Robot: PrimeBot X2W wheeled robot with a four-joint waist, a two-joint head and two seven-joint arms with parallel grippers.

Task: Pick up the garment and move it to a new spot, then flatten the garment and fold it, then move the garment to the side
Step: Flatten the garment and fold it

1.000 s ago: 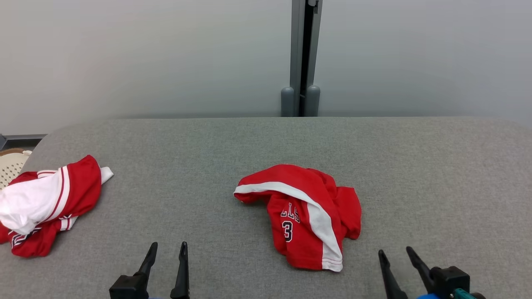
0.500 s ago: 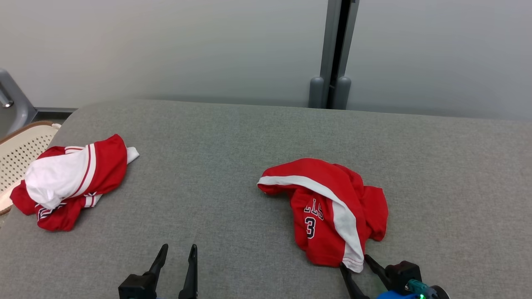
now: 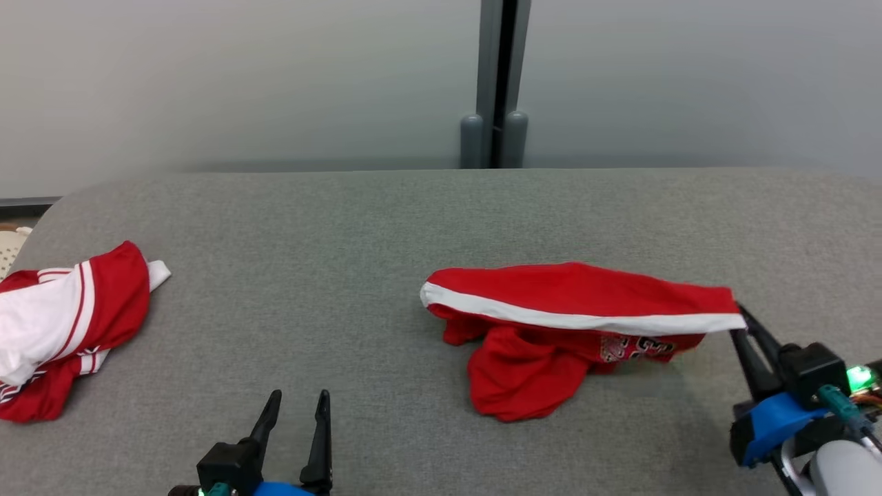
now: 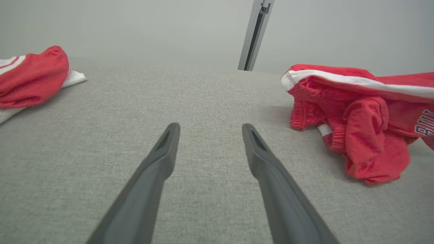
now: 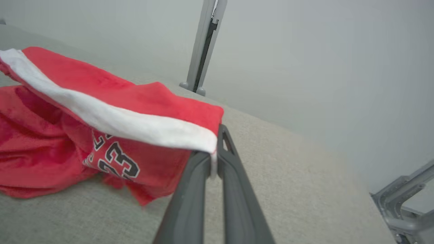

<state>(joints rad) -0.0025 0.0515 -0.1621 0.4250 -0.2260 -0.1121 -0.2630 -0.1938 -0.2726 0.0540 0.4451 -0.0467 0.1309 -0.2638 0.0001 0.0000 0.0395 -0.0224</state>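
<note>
Fingers (image 5: pixel 190 189) of right gripper (image 3: pixel 736 318) clenched on striped corner of garment (image 3: pixel 551 296); corner lifted, rest bunched on bench (image 3: pixel 344 241), centre-right. Left gripper (image 3: pixel 299 396) fingers spread, empty, well apart from it. Pick-up looks barely begun; relocating, flattening, folding, setting aside all remain.

The right gripper (image 3: pixel 736 321) has pinched the white-trimmed corner of the red garment (image 3: pixel 572 293) (a second ago it lay crumpled) and drawn it rightward, off the grey surface (image 3: pixel 310 289), stretching the cloth into a long band.
</note>
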